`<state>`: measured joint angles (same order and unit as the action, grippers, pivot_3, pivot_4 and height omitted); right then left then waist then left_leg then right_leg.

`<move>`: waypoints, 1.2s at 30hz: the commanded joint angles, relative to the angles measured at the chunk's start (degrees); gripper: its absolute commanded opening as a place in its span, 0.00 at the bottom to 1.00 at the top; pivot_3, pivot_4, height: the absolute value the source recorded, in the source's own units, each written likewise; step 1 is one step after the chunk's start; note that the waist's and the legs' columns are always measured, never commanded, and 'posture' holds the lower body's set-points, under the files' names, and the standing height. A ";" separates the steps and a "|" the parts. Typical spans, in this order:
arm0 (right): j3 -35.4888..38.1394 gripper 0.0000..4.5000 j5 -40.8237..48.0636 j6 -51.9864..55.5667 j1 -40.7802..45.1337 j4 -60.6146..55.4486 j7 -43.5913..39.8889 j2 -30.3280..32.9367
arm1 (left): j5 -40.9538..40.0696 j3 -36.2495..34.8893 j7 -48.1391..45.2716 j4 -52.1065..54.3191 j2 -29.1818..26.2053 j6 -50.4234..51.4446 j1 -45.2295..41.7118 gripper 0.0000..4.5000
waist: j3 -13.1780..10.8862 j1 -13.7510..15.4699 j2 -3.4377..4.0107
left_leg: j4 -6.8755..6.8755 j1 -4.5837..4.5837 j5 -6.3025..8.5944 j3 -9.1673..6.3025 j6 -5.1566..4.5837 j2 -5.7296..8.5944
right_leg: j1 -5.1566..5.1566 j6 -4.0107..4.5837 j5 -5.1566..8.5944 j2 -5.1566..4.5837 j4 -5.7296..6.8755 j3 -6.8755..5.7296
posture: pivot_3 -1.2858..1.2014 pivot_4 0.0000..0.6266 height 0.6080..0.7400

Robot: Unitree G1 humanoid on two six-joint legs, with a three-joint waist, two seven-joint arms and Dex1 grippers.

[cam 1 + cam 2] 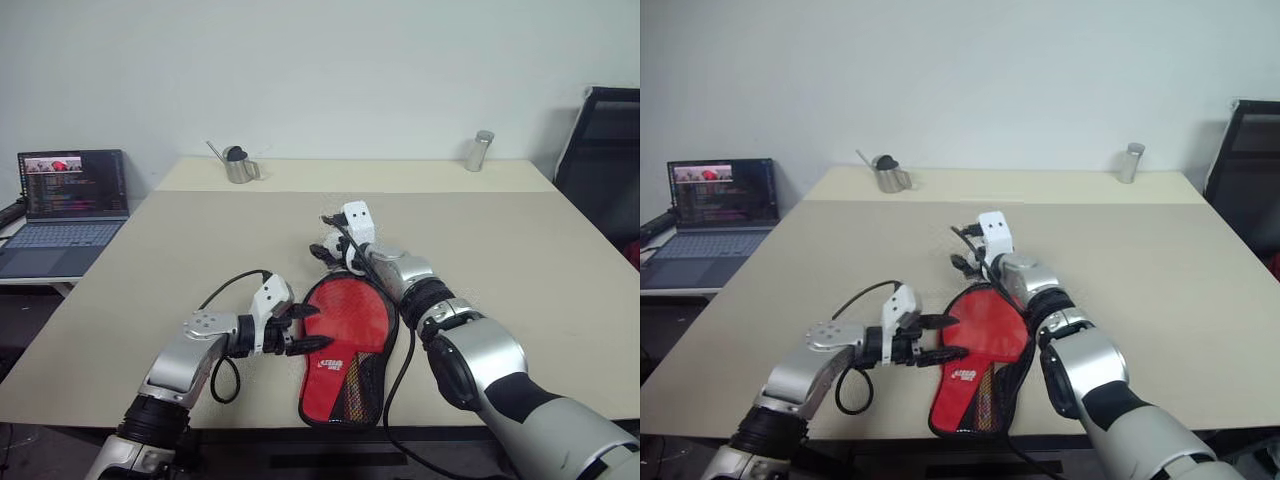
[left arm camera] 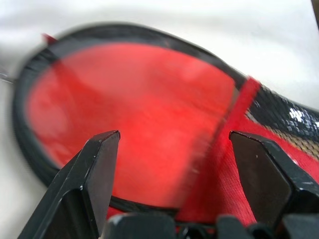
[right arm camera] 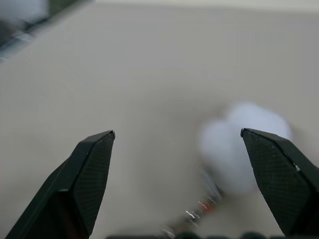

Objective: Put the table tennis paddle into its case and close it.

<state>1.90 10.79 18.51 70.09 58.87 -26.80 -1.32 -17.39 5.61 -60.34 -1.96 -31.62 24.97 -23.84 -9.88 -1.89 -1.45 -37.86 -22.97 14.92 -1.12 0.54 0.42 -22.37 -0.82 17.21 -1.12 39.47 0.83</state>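
Left claw (image 1: 308, 327) is spread wide with nothing in it, fingers pointing in at the case (image 1: 345, 350) from the case's left edge, one finger over the red face and the other just by the rim. From the left wrist camera the two black fingers (image 2: 94, 169) stand well apart, and between them is the round red end of the case with its black border.

Right claw (image 1: 330, 238) is wide open too and carries nothing, hovering just past the far, round end of the case, above the tabletop (image 1: 520, 250). In the right wrist view its fingers (image 3: 92, 164) frame pale tabletop and a blurred white blob that I cannot make out.

The case lies flat near the front edge of the tabletop, red side up, white logo and black mesh pocket toward the narrow near end. Whether the paddle is inside it, I cannot tell; no bat lies beside it.

Out from the case: a black cable (image 1: 225, 290) loops off the left arm. Well beyond the case, a small metal pitcher (image 1: 239, 165) at the far left and a metal cylinder (image 1: 480, 151) at the far right. A laptop (image 1: 68, 205) sits open off to the case's left, on a lower surface, and a black chair (image 1: 605, 150) stands to its far right.
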 commanded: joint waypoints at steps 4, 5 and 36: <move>-2.24 0.99 6.24 20.74 -17.92 -41.45 -7.67 9.92 | -6.44 -7.36 2.21 2.10 -0.62 4.62 -1.64 0.85 | 0.01 0.60 -0.01 | -0.04 -0.10 0.01 -0.16 0.00 0.03 | 0.08 -0.01 0.00 -0.05 -0.21 -0.13 | 0.52 0.24 1.00; -2.27 0.99 6.75 22.69 -19.46 -44.66 -7.45 10.83 | -6.85 -7.82 2.14 1.87 -0.94 5.05 -1.85 0.85 | 0.01 0.50 -0.01 | -0.05 -0.12 0.01 -0.15 -0.01 0.03 | 0.06 -0.01 -0.01 -0.05 -0.22 -0.11 | 0.52 0.24 1.00; -11.07 0.99 13.57 37.13 -46.89 -79.14 1.77 12.64 | 22.27 -3.97 42.57 -74.34 14.52 -26.41 -46.60 0.85 | -0.11 0.21 -0.23 | -0.23 -1.01 -0.01 -0.10 0.01 0.08 | -0.93 -0.05 -0.02 0.00 0.05 -0.12 | 0.52 0.24 1.00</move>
<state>-9.27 23.82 56.55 23.36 -17.58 -25.73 12.00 3.87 1.87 -19.82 -76.15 -18.06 -0.44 -68.23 -9.99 -1.67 -1.68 -38.12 -24.07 14.90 -1.21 0.57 0.51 -23.40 -0.87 17.18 -1.13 39.57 0.73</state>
